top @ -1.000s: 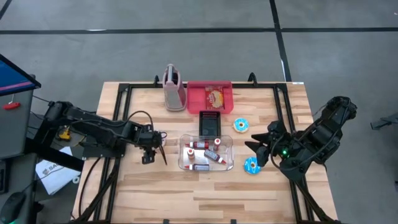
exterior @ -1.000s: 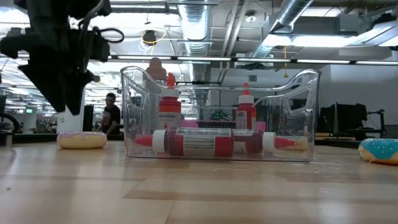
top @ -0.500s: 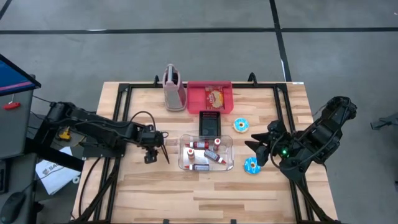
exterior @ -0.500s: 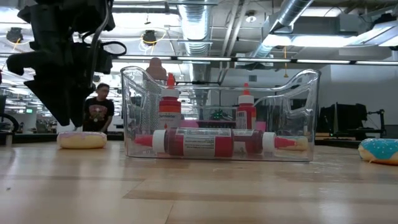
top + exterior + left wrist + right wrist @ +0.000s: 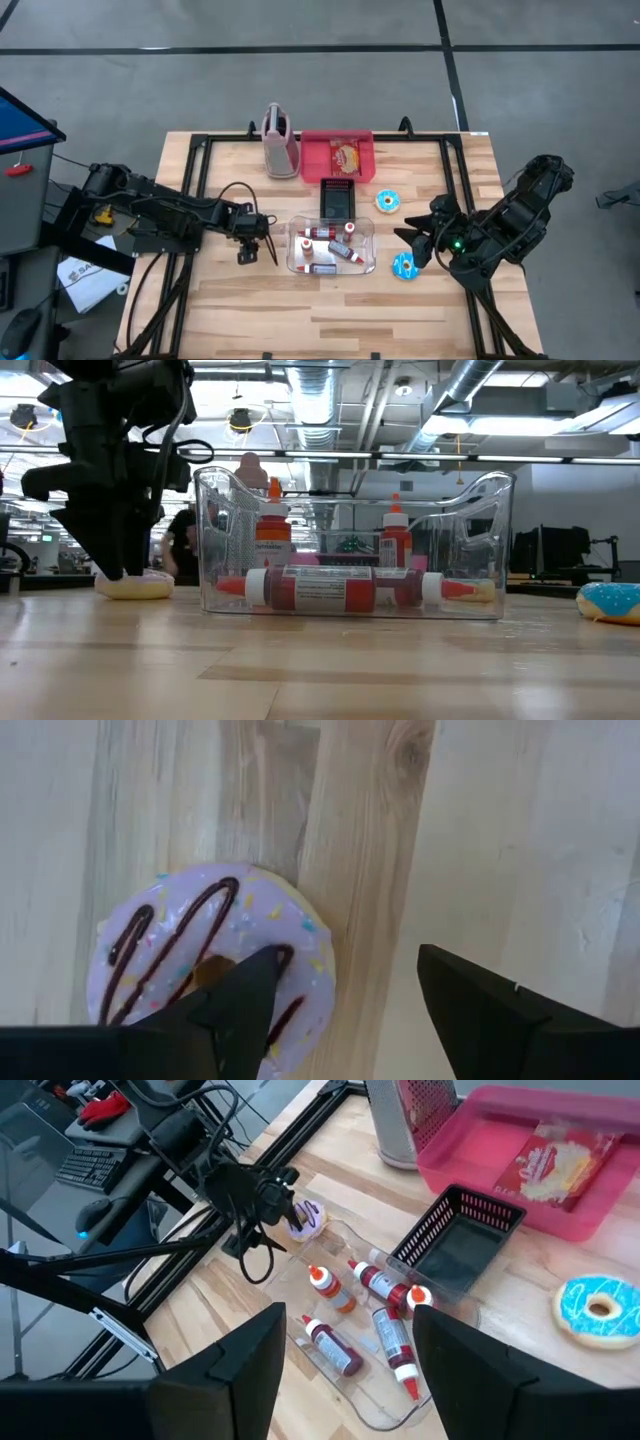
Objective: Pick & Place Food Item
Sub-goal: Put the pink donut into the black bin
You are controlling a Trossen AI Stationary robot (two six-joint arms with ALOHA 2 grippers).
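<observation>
A lilac donut [image 5: 205,960] with dark drizzle and sprinkles lies flat on the table, just left of the clear bin [image 5: 332,245]. It also shows in the low view as donut [image 5: 133,585]. My left gripper [image 5: 345,990] is open and points steeply down right above it. One finger [image 5: 245,1005] stands over the donut's ring. The other finger [image 5: 480,1010] stands past the donut's edge over bare wood. In the high view the left gripper [image 5: 258,243] covers the donut. My right gripper [image 5: 415,240] waits open, raised over the table's right side. My left gripper comes at the donut from above, one fingertip [image 5: 118,565] down at the level of the donut's top. I cannot tell whether it touches the donut. The donut rests flat on the table.
The clear bin holds several red sauce bottles [image 5: 330,240]. Behind it stand a black basket [image 5: 338,196], a pink tray [image 5: 310,150] with a food packet [image 5: 347,156], and a grater [image 5: 280,140]. Two blue donuts [image 5: 388,200] [image 5: 403,265] lie right of the bin.
My left gripper has sunk toward the lilac donut and drifted a little toward the clear bin, staying open. The donut has not moved.
</observation>
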